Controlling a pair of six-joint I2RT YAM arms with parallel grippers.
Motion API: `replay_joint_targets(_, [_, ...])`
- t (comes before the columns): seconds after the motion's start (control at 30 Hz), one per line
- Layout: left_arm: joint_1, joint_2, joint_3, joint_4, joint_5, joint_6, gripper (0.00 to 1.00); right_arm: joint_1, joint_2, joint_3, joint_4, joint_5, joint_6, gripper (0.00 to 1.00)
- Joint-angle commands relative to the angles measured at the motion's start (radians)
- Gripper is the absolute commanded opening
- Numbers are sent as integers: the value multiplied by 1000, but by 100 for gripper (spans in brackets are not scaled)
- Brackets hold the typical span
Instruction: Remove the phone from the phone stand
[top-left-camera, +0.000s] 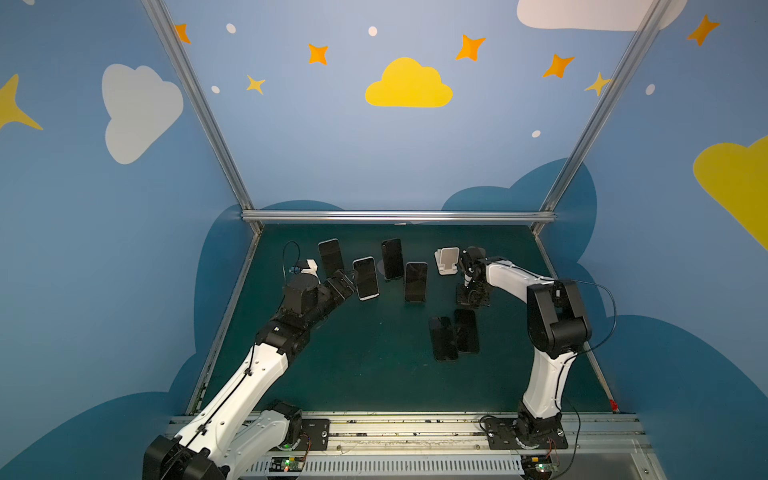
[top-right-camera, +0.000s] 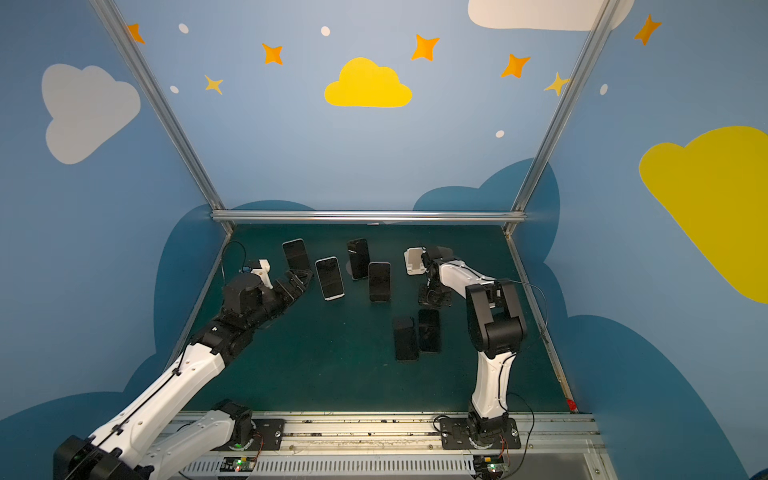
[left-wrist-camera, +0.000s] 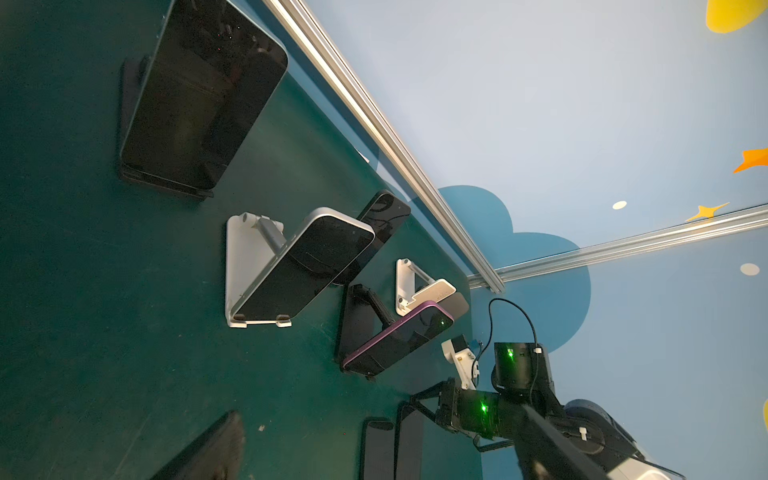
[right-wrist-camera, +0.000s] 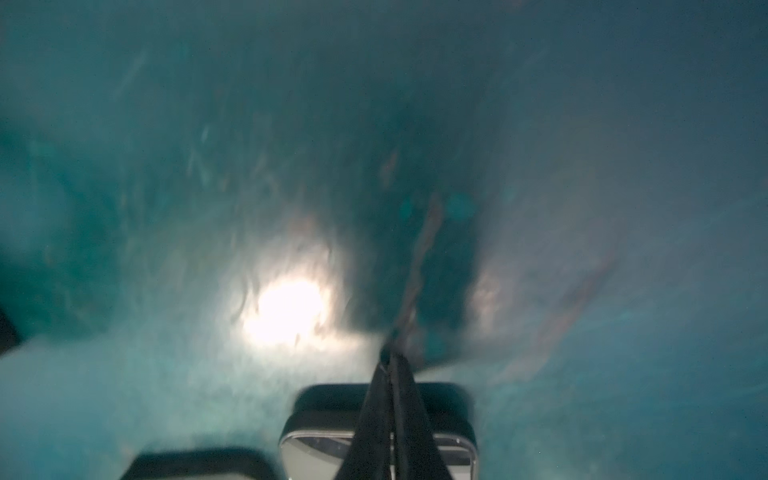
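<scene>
Reaching stage, judging by the pose; left gripper (top-left-camera: 345, 283) hovers just beside the silver-rimmed phone (top-left-camera: 365, 277), jaws wide apart, touching nothing; that phone leans tilted in its white stand (left-wrist-camera: 245, 266), bottom edge tucked behind two small lips; a dark phone (top-left-camera: 331, 256) stands just behind it, so the exact target is not certain; right gripper (right-wrist-camera: 390, 358) sits well to the right of the silver-rimmed phone, jaws pressed together, empty, tip down at the worktop (top-left-camera: 374, 374); to do it well: straddle the long edges high up, close firmly, lift along the tilt to clear the lips; a sideways drag would likely tip the stand.
</scene>
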Motion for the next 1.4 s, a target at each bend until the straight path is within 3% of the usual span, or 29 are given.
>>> replay_joint_targets(0.0, [0,6,-3,9,8,4,100,14,-18,-32,-31,-30,15,7])
replay_joint_targets(0.37, [0,-3,-3,9,5,6,100,35,-97,-63,-65,-24,46,7])
replay_joint_targets(0.57, [0,-8,-3,9,9,2,100,36,-191,-48,-103,25,55,23])
replay_joint_targets(0.7, [0,-11,-3,8,5,3,100,67,-281,-20,-115,31,69,25])
replay_joint_targets(0.83, [0,-16,-5,6,-1,1,100,169,-414,-59,-9,72,108,42])
replay_joint_targets(0.97, [0,-18,-5,5,-4,1,100,303,-544,-162,184,267,175,76])
replay_joint_targets(1.0, [0,-19,-6,5,-4,-1,100,326,-571,-200,260,274,174,80])
replay_joint_targets(1.2, [0,-24,-6,6,4,-11,100,354,-613,-374,676,196,103,83])
replay_joint_targets(1.37, [1,-32,-8,12,11,-18,100,371,-484,-248,643,170,73,88])
